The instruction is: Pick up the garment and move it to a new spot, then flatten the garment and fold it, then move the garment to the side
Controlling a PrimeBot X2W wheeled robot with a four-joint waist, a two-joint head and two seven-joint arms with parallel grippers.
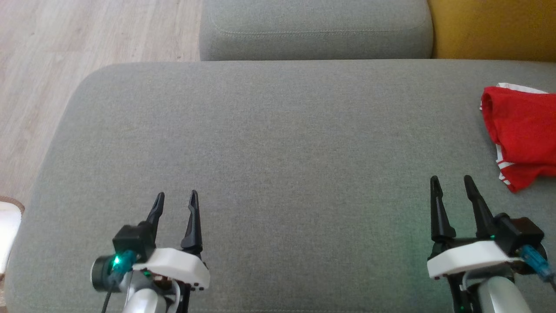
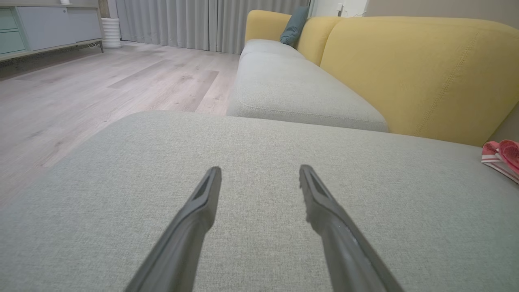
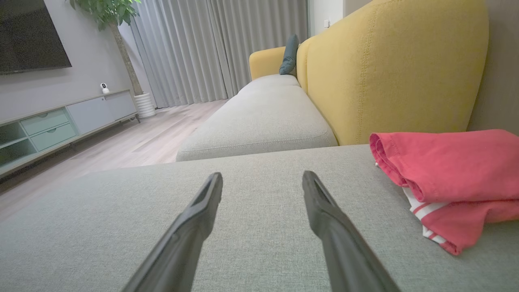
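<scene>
Nearest, L gripper [image 1: 177, 193] hovered low over the grey seat [image 1: 278, 143], fingers spread wide, nothing btwn them. R gripper [image 1: 451, 178] matched it on the other side: released, empty, fingers pointing fwd along the seat. The two sat well apart, w/ bare fabric btwn.

Just ahead & right of R gripper lay the garment [image 1: 523, 130]. It was red w/ white-striped trim, doubled over in a soft stack, the top layer rolled round over a lower one. It sat at the seat's right side, partly cut by the head view's edge. It touched neither gripper: near R, well apart from L.

Step in hand, as a judgement: not settled. A stack at the side fits a garment waiting for pickup, & equally one folded & set aside w/ the grippers clear of it. The fold looked loose, not crisp, but that decides nothing. So no next move could be named; R was the nearer arm for any reach.

Farther off: a second cushion [image 1: 312, 30], yellow backrest [image 1: 491, 26], wood floor [image 1: 100, 34].
</scene>
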